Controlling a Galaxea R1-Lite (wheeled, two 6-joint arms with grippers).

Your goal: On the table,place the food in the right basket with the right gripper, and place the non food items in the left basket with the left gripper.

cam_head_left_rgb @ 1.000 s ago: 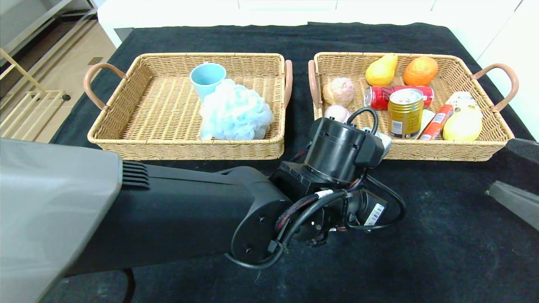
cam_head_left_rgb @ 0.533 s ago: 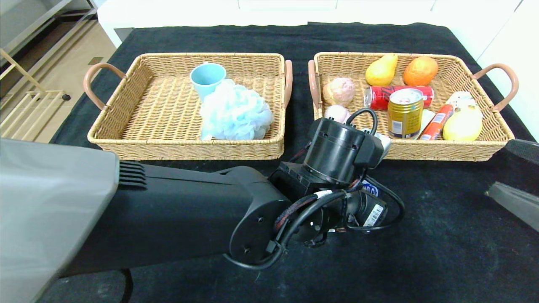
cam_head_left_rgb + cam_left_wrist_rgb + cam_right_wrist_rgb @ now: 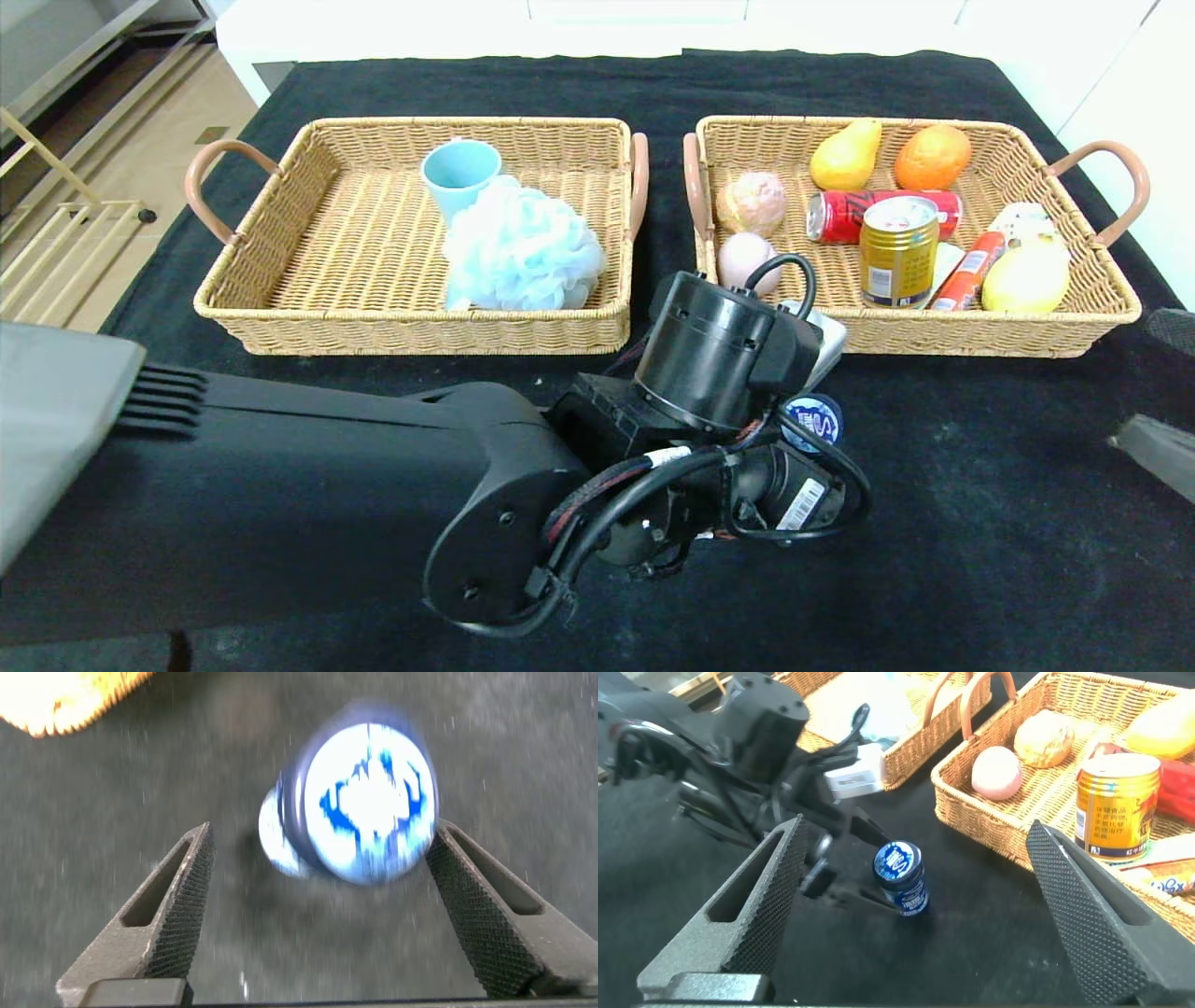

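On the black table (image 3: pixel 980 523), the left basket (image 3: pixel 280 308) holds a light blue cup (image 3: pixel 459 174) at its far side and a pale blue bath pouf (image 3: pixel 521 248) just in front of it, the two touching. The left arm reaches across the near part of the table to the gap in front of the two baskets, and the left gripper (image 3: pixel 318 905) hangs over a small blue-and-white jar (image 3: pixel 813 420) that stands on the table just before the near left corner of the right basket (image 3: pixel 1027 341). Its jaws stand wide, one on each side of the jar, neither clearly touching it. The right basket holds a pink egg-shaped piece (image 3: pixel 744 259), a bun (image 3: pixel 752 202), a pear (image 3: pixel 845 157), an orange (image 3: pixel 932 157), a red can lying down (image 3: pixel 840 213), an upright gold can (image 3: pixel 898 250), a red sausage stick (image 3: pixel 969 269) and a yellow fruit (image 3: pixel 1025 274). The right gripper (image 3: pixel 920 924) waits at the table's right edge with jaws spread wide, holding nothing.
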